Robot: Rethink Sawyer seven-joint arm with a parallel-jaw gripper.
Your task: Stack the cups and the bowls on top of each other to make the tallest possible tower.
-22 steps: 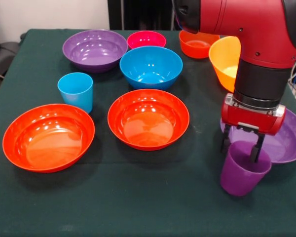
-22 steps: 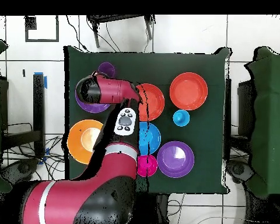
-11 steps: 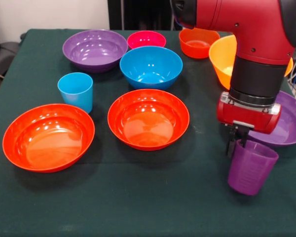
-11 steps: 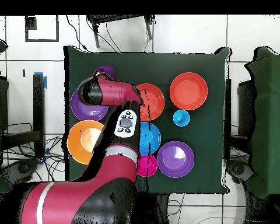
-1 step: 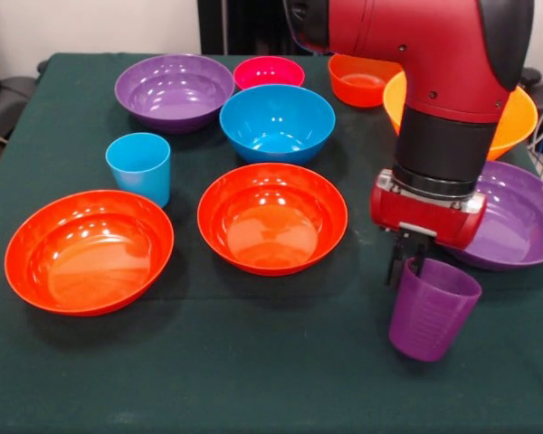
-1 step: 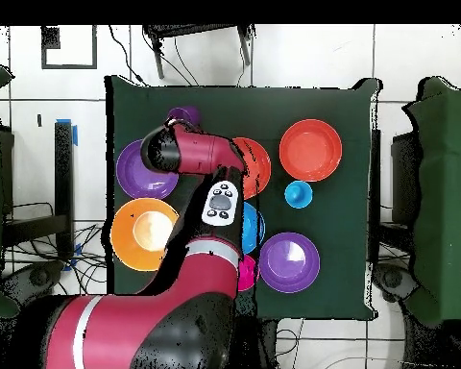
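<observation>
My gripper point(image 5: 407, 268) is shut on the near rim of the purple cup point(image 5: 433, 310), which stands at the table's front right; the same purple cup point(image 6: 183, 116) peeks out past the arm from above. The light blue cup point(image 5: 139, 166) stands upright at the left. Two wide orange-red bowls point(image 5: 89, 250) point(image 5: 272, 217) lie in the front row. Behind them are the blue bowl point(image 5: 277, 122), a purple bowl point(image 5: 174, 90), the pink bowl point(image 5: 269, 72) and the small orange bowl point(image 5: 362, 80). No tower stands.
A second purple bowl point(image 5: 520, 221) lies right behind the gripper, and the big yellow-orange bowl point(image 5: 516, 113) sits beyond it, partly hidden by the arm. The dark green table point(image 5: 253, 362) ends close in front of the held cup.
The gripper closed on the purple cup's rim, and has moved it leftward in the front view, away from the right-hand purple bowl. That bowl shifted back a little; everything else stayed put.
</observation>
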